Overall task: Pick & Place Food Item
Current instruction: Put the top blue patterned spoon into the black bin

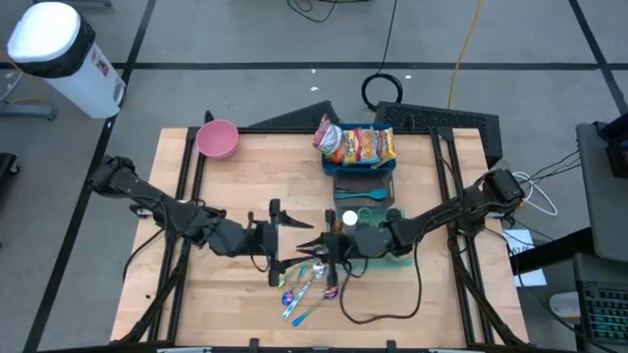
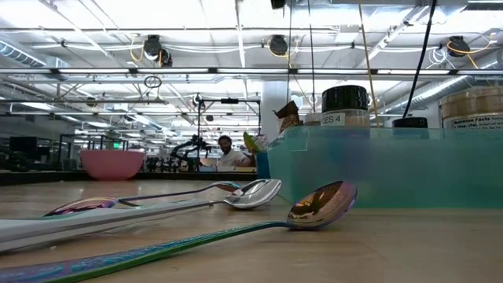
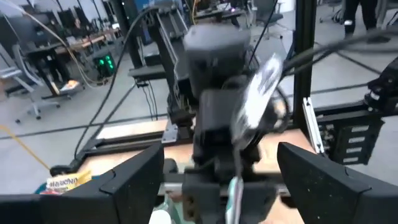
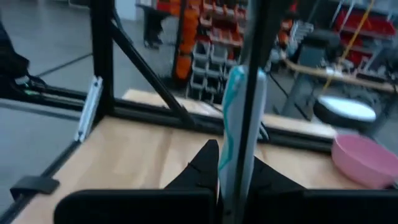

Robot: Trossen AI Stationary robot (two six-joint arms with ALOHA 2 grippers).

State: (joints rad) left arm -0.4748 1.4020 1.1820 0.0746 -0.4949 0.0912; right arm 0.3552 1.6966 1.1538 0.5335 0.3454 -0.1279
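Over the middle of the surface, the right gripper (image 4: 233,199) has its fingers closed on a teal utensil (image 4: 235,124) facing the wide-open left gripper (image 3: 217,180), and a thin hold could let it twist or drop among the spoons (image 1: 306,292).

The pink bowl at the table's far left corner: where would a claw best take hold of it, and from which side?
Probably on the rim, from straight above. The pink bowl stands upright with its mouth open to the top, alone on the table, so one finger could drop inside and one outside the wall. The left claw is the nearer one; the right claw sits beside the spoons.
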